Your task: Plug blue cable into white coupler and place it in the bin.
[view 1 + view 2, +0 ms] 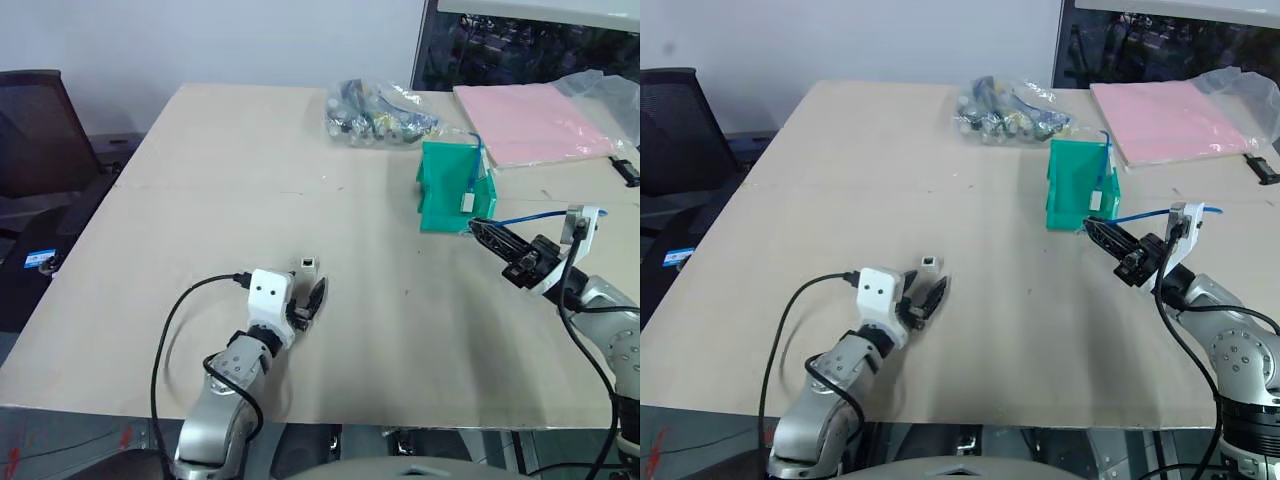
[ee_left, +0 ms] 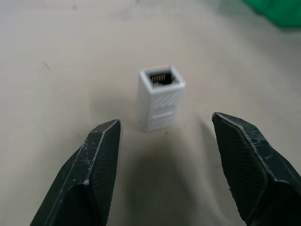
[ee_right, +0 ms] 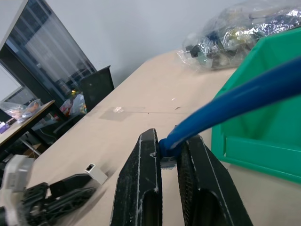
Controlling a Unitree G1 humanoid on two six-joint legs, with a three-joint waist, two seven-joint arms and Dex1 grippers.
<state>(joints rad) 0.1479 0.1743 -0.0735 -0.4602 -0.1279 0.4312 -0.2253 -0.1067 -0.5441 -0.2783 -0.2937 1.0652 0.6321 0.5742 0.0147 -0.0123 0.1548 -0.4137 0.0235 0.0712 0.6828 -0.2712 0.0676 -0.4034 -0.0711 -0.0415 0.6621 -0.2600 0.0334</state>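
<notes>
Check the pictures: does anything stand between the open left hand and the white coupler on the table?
Nothing visible does. The white coupler stands upright on bare table just ahead of the open left hand, apart from both fingers.

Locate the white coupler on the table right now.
In the left eye view the white coupler stands upright on the table's near left part, just past the open left gripper, untouched and far left of the bin.

blue cable (image 3: 244, 96) plug hidden between right gripper (image 3: 170, 155) fingers, bin (image 3: 263, 136) cut off by edge
</notes>
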